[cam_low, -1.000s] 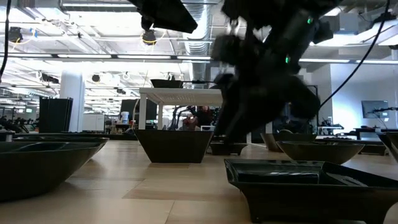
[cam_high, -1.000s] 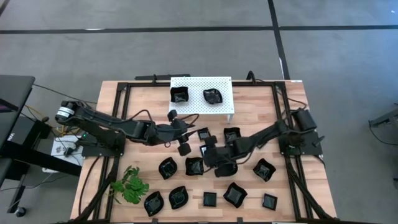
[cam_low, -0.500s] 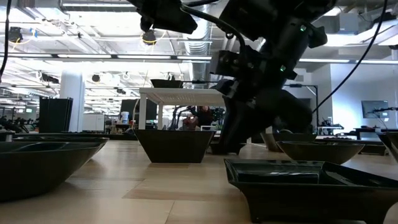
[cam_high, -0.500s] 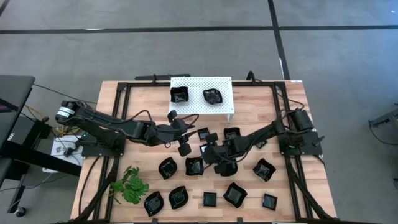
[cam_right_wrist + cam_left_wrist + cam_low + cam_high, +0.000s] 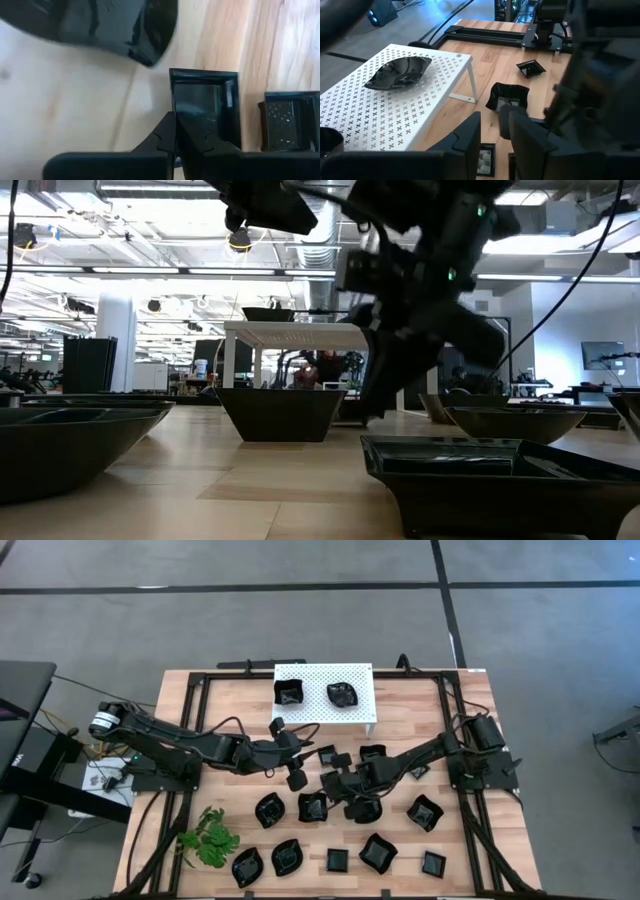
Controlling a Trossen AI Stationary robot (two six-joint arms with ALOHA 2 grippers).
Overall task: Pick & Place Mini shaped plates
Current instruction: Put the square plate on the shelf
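Several glossy black mini plates lie on the wooden table (image 5: 400,730), among them wavy ones (image 5: 270,808) and small square ones (image 5: 337,860). Two more plates (image 5: 288,692) (image 5: 341,694) sit on the white perforated platform (image 5: 355,675). At mid table my right gripper (image 5: 334,781) (image 5: 174,120) slants down, shut on a small square plate (image 5: 205,107). My left gripper (image 5: 300,770) (image 5: 495,132) hovers open beside it, nothing between its fingers. It faces the platform (image 5: 385,115) and a square plate (image 5: 507,96). My right gripper pinches one side wall (image 5: 172,97) of the small square plate between its two fingers. They come slanting down from the table's right side and lie along that wall. The plate sits level with its hollow up; whether it is clear of the wood, I cannot tell.
A green leafy sprig (image 5: 208,837) lies at the near left. Another small square plate (image 5: 287,120) and a larger wavy one (image 5: 110,25) sit close to the held plate. Black frame rails (image 5: 455,740) run along the table's sides. Bare wood shows right of the platform.
My right gripper has stayed over the same square plate while its wrist tipped. In the low view the dark fingers have drawn together into a narrow point.
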